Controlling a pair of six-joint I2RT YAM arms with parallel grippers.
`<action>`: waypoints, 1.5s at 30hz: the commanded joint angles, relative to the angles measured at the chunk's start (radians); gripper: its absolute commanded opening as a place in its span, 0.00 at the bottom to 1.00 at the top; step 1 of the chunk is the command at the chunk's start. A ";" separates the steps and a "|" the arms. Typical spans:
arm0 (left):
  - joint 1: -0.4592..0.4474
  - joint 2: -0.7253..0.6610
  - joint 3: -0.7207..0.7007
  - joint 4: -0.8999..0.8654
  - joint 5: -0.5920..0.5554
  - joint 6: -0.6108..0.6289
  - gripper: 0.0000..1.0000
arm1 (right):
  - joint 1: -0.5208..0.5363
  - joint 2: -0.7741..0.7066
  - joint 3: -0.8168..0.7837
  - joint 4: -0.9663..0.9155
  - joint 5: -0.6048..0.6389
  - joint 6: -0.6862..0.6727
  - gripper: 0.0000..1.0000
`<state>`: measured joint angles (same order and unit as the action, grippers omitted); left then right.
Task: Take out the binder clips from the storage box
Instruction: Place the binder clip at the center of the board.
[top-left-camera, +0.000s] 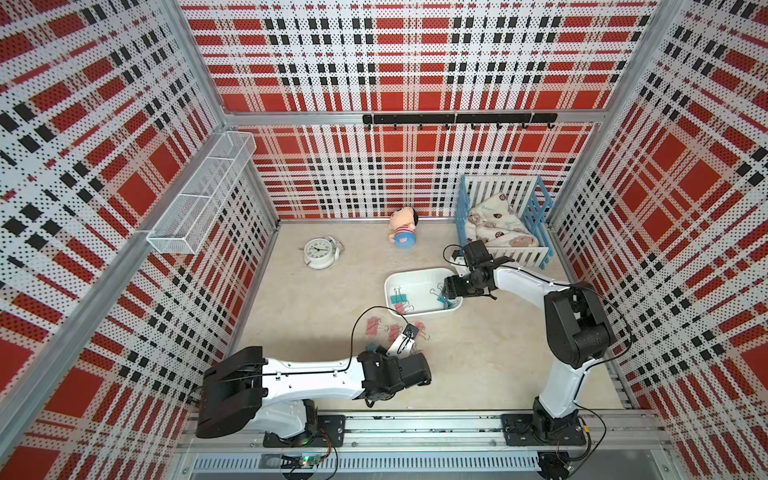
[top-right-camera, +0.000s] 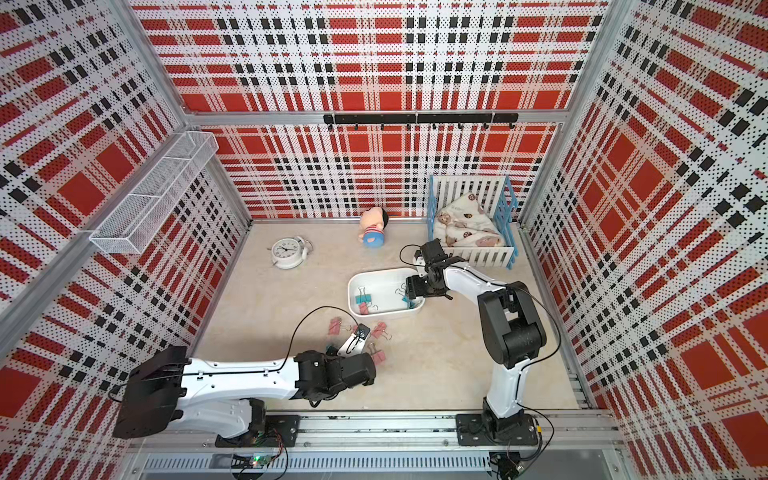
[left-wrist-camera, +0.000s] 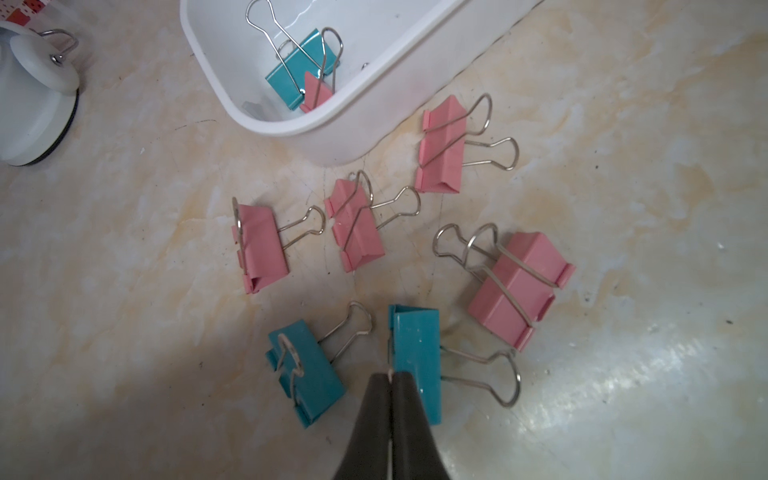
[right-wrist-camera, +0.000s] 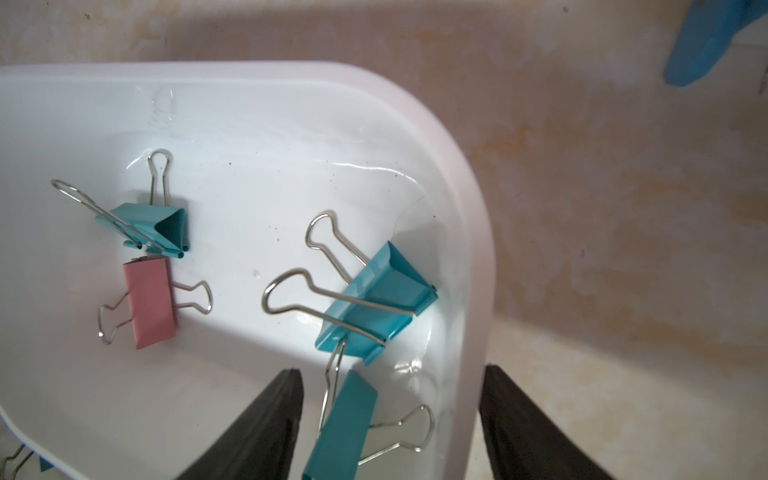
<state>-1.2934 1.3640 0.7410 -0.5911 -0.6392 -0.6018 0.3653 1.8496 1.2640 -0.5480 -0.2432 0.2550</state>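
The white storage box (top-left-camera: 415, 275) sits mid-table. In the right wrist view it (right-wrist-camera: 469, 208) holds three teal binder clips (right-wrist-camera: 378, 299) and a pink one (right-wrist-camera: 149, 299). My right gripper (right-wrist-camera: 392, 372) is open, straddling the box's end wall with one finger inside and one outside; a teal clip (right-wrist-camera: 345, 424) lies between the fingers, untouched. On the table in front of the box lie several pink clips (left-wrist-camera: 357, 226) and a teal one (left-wrist-camera: 305, 370). My left gripper (left-wrist-camera: 390, 378) is shut on the thin wire handle of another teal clip (left-wrist-camera: 417, 357) down at the table.
A white alarm clock (top-left-camera: 319, 251) lies at the back left, a doll (top-left-camera: 403, 230) by the back wall, and a blue-and-white crib (top-left-camera: 503, 224) at the back right, close behind my right wrist. A wire-mesh basket (top-left-camera: 203, 195) hangs on the left wall.
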 joint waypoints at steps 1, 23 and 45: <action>-0.015 0.028 0.033 -0.040 -0.035 -0.021 0.07 | -0.005 0.005 0.011 -0.001 -0.004 -0.003 0.74; -0.040 0.122 0.051 -0.062 -0.032 -0.038 0.21 | -0.004 0.016 0.024 -0.007 -0.007 -0.005 0.74; -0.022 0.023 0.151 0.256 0.057 0.211 0.40 | -0.003 0.008 0.036 -0.020 -0.002 -0.005 0.75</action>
<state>-1.3514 1.4502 0.8722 -0.4900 -0.6228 -0.4942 0.3653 1.8507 1.2736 -0.5568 -0.2470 0.2546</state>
